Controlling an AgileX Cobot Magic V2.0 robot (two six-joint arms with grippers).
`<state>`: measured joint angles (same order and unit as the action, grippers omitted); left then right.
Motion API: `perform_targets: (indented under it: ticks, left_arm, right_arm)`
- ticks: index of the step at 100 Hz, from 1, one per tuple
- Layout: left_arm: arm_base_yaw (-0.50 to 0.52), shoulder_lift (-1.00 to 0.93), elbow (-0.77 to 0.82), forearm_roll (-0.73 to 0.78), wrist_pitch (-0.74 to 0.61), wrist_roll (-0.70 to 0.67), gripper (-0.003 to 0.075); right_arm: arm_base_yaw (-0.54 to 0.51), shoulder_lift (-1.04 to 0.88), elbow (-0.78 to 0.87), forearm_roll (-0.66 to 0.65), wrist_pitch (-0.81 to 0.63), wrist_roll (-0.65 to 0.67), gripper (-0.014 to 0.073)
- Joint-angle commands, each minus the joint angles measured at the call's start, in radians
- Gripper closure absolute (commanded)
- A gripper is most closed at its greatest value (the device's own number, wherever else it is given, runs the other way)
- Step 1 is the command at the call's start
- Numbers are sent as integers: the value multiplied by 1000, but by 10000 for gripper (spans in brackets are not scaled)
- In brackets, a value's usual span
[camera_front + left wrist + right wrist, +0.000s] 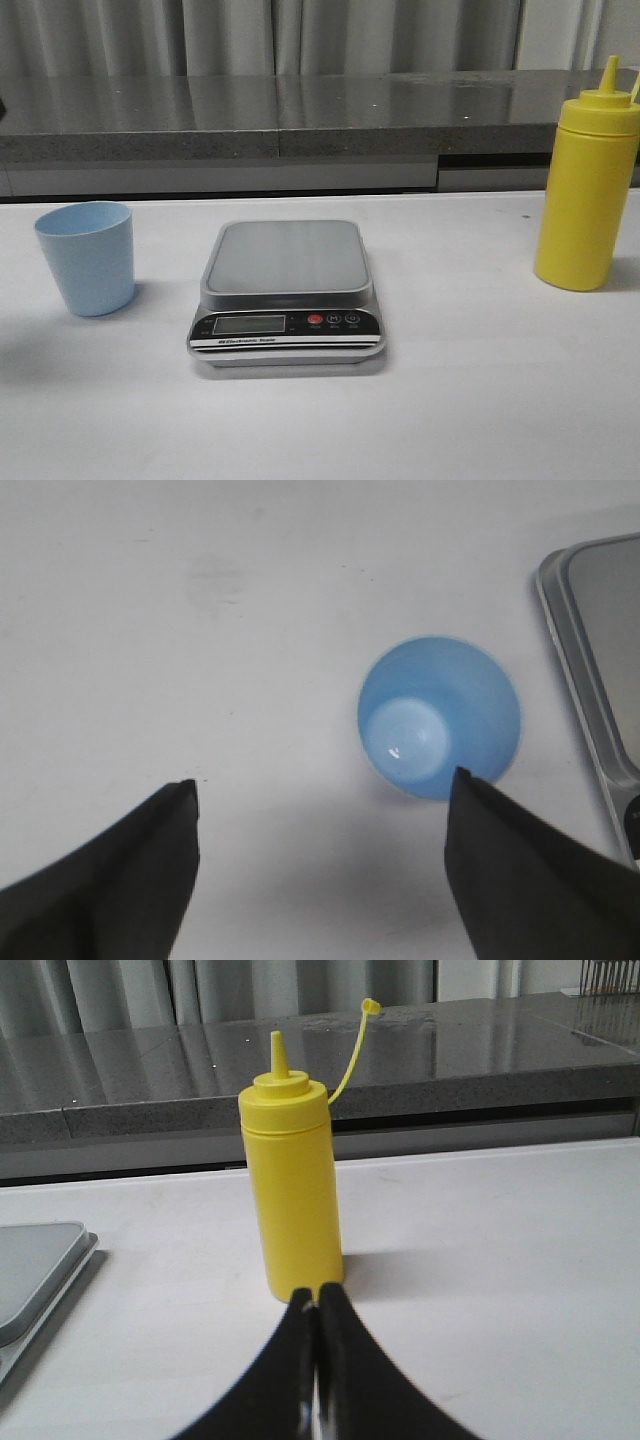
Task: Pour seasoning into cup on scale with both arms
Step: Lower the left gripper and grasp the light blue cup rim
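On the white surface (480, 400) the pale blue cup (86, 256) stands upright at the left, well apart from the yellow bottle and just beside the scale without touching it; its mouth faces up and, seen from the left wrist view, its inside looks empty. The left gripper (320, 790) hangs above the cup with its jaws spread wide, one dark finger off to one side over bare surface and the other finger's tip overlapping the cup's rim in that view, holding nothing; whether that finger touches the cup cannot be told.

In the middle sits the scale (286, 292), its grey square platform bare, its black front panel with the screen, red button and two dark buttons turned toward the camera; one corner of it shows at the edge of both wrist views.

At the right stands the seasoning (587, 190), upright on the surface, its nozzle pointing up and a small cap dangling on a thin tether beside the tip; the right gripper (318, 1300) is well above the surface in front of the bottle, jaws pressed together with no gap and nothing between them; it is not on the bottle.
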<state>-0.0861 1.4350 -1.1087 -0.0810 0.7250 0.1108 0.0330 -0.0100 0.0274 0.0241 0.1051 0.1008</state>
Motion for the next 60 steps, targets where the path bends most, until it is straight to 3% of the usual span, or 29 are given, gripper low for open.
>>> perform_targets:
  ticks: [1, 33, 60]
  left_arm:
    - [-26, 41, -87, -18, -6, 4, 219]
    - [-48, 281, -256, -22, 81, 4, 220]
    - [-48, 394, -272, -22, 85, 4, 239]
  right_arm:
    - [-6, -21, -17, -10, -78, -3, 662]
    - [-6, -21, -17, -10, -78, -3, 662]
    - [-6, -21, -17, -10, -78, -3, 662]
